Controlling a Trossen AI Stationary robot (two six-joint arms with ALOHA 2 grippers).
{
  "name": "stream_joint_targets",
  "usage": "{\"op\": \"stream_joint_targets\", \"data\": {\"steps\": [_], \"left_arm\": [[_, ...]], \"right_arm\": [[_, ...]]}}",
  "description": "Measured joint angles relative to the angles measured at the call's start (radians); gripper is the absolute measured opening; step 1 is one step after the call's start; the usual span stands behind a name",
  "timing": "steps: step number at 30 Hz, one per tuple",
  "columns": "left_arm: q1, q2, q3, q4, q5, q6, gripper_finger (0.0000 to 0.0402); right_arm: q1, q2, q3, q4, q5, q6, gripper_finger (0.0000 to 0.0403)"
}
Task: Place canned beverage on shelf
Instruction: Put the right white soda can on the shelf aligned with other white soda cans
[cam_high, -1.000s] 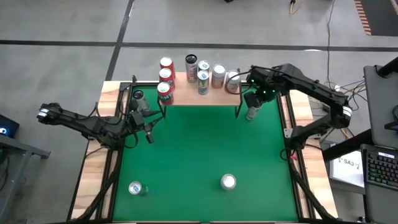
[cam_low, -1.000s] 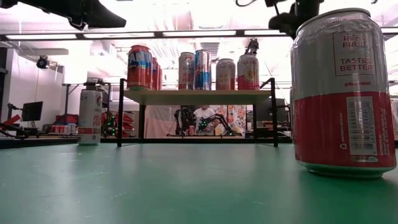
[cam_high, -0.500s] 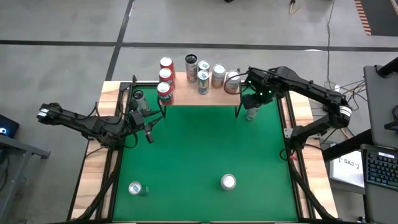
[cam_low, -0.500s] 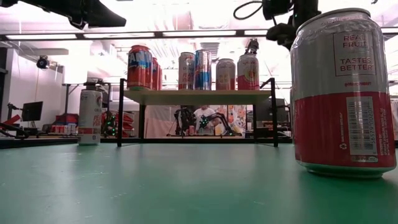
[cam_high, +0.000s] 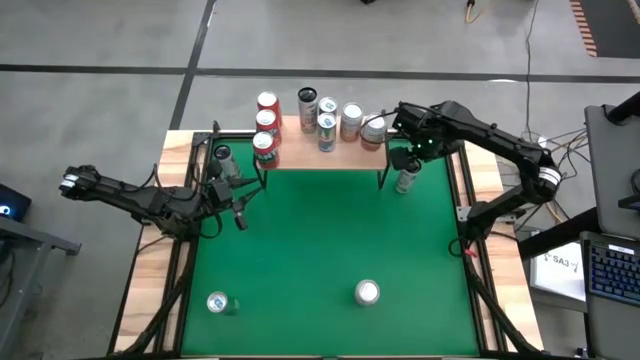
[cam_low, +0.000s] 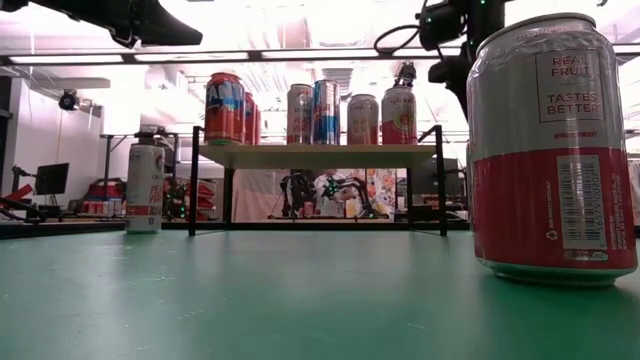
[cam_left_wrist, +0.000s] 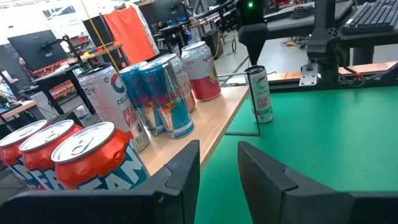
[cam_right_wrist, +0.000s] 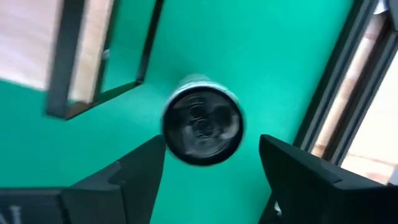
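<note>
A slim white-and-red can (cam_high: 406, 181) stands upright on the green table just off the right end of the shelf (cam_high: 330, 158). My right gripper (cam_high: 405, 158) hovers over it, pointing down. In the right wrist view its open fingers (cam_right_wrist: 134, 177) stand on either side of the can's top (cam_right_wrist: 202, 120) without touching it. Several cans stand on the shelf (cam_low: 315, 153). My left gripper (cam_high: 240, 205) waits near the shelf's left end, roughly level, with a narrow gap between its fingers (cam_left_wrist: 217, 155) and nothing in it. From there I see the slim can (cam_left_wrist: 258, 93) under the other arm.
Another can (cam_high: 222, 155) stands on the table left of the shelf. Two more stand near the front edge, one at the left (cam_high: 218, 302) and a red-and-white one (cam_high: 367, 292) that fills the low view's right (cam_low: 550, 150). The green middle holds nothing else.
My right gripper has come down and shifted a little toward the shelf's right end, closing in above the slim can. The can has stayed upright in its place.
</note>
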Motion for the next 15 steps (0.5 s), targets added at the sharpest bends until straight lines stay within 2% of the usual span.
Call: {"op": "stream_joint_targets", "data": {"steps": [6,15], "left_arm": [[0.000,0.000,0.000,-0.001,0.000,-0.004,0.0091],[0.000,0.000,0.000,-0.006,0.000,-0.008,0.0091]], "right_arm": [[-0.028,0.000,-0.034,0.001,0.001,-0.019,0.0274],[-0.029,0.000,-0.051,0.021,-0.001,-0.022,0.0278]]}}
